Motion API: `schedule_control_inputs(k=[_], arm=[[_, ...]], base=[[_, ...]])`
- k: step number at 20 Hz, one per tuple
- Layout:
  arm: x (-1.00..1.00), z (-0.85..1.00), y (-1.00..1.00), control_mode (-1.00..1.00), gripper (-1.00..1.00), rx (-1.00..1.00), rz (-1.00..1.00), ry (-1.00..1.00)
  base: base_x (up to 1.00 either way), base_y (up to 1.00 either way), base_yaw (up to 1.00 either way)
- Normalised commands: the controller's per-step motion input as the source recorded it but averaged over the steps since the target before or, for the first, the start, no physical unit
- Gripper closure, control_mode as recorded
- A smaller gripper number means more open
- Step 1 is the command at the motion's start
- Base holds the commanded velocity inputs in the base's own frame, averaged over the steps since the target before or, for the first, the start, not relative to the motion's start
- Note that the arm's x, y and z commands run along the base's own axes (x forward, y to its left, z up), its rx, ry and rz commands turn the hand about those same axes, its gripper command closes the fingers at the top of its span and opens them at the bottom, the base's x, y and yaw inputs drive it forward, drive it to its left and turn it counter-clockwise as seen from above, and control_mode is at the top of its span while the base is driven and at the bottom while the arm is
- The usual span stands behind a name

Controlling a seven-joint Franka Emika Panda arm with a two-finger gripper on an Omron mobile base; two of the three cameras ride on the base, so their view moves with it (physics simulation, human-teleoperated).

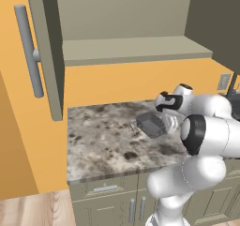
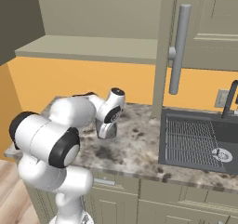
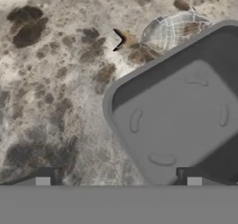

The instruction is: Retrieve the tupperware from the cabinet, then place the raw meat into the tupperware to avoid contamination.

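You see the cabinet [image 1: 136, 47] open above the speckled counter [image 1: 103, 140], its shelf [image 2: 93, 49] bare and the door [image 2: 186, 32] swung out. On the counter the tupperware [image 3: 181, 116] sits upright just beside a clear wrapped item [image 3: 174, 29], with your gripper [image 3: 118, 181] at its near edge, jaws spread wide apart and clamped on nothing

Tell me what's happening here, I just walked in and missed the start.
The robot arm has its gripper open low over the marbled counter, at the edge of the tupperware. The dark tub sits empty on the counter, not gripped. The cabinet above stands open, its shelf bare. A small see-through wrapped item lies beside the tub.
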Motion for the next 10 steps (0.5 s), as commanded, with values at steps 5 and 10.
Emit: schedule_control_inputs(k=[5, 10], arm=[[-0.26, 0.48, -0.01, -1.0, -1.0, 0.0, -0.05, 0.1], [-0.3, 0.29, 0.0, -1.0, -1.0, 0.0, -0.14, 0.1]], base=[[0.0, 0.0, 0.0], [0.0, 0.0, 0.0]])
